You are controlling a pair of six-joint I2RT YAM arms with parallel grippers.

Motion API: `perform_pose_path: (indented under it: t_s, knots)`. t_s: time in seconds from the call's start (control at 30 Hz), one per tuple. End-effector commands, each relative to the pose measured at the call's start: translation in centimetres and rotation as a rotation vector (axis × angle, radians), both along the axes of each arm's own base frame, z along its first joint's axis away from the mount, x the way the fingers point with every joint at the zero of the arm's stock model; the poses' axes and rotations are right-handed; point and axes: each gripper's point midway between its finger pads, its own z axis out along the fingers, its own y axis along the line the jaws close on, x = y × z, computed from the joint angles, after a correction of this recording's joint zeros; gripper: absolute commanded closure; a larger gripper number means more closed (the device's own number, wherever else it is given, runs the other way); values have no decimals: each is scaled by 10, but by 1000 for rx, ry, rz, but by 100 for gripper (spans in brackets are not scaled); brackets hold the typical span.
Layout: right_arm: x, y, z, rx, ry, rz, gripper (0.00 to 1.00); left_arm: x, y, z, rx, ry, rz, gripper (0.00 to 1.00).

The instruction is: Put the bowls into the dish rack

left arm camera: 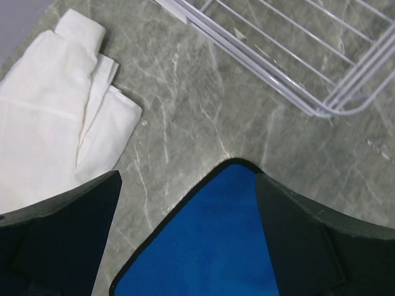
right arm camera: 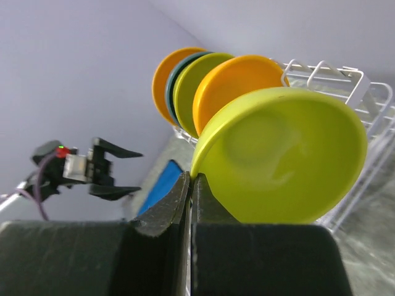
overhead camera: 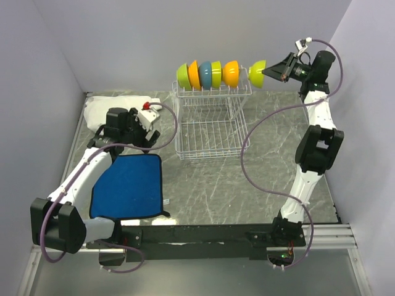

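Observation:
Several bowls stand on edge in a row on the upper shelf of the white wire dish rack: lime, orange, blue, yellow-green and orange. Just right of that row, my right gripper is shut on the rim of a lime green bowl, held in the air at the rack's right end. In the right wrist view the jaws pinch that bowl at its lower left edge. My left gripper hangs open and empty over the blue mat's far corner.
A blue cloth mat lies at front left. A folded white cloth sits at the back left, beside the left gripper. The rack's lower basket reaches toward the table's middle. Purple walls close in the back and both sides.

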Motion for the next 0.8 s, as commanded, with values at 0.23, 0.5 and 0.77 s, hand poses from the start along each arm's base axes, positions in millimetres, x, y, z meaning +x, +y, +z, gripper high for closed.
perform_pose_path:
  t_s: [0.23,0.5,0.77]
  knots:
    - [-11,12,69,52,-211,143,100,-7,9,-14,176,113,-125,3]
    - [-6,34,53,74,-180,197,100,26,7,-8,159,98,-63,3]
    - [-1,36,45,98,-176,205,100,27,13,-16,208,130,-66,3]
